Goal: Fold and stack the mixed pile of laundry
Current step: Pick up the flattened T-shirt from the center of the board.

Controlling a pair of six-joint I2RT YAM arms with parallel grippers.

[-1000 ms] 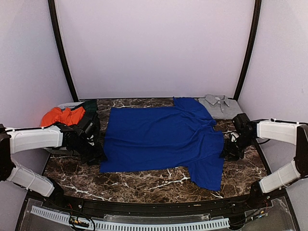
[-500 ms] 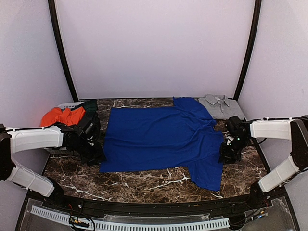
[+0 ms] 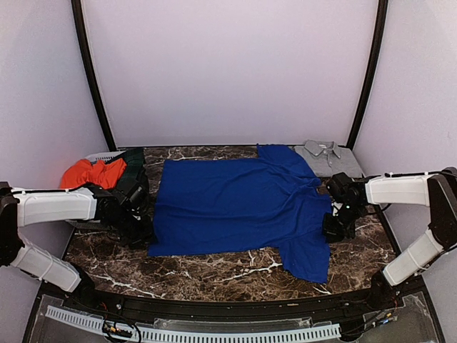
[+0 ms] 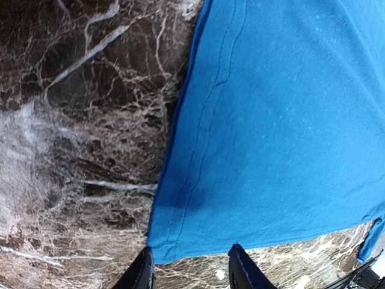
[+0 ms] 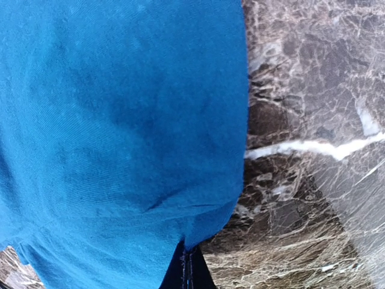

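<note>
Though spread flat on the table (image 3: 214,275), 9 to 3 o'clock, likely handles as limp, light royal-blue T-shirt (image 3: 228,204), best taken at edges. Pinched at 3 o'clock edge by closed right gripper (image 5: 186,268); flanked at 8 o'clock hem corner by parted left gripper (image 4: 190,256).

The top external view looks down from high behind the 2 arm bases at its bottom edge, facing the far wall, far enough back to hold the whole marble table (image 3: 214,268) and the royal-blue T-shirt (image 3: 228,204) at centre. The left wrist view stares almost straight down from very close, the left gripper (image 4: 191,271) at its bottom edge, on the shirt's lower-left corner. The right wrist view, equally close with the right gripper (image 5: 186,271) at bottom centre, covers the shirt's right edge, so all 3 share shirt and marble.
</note>
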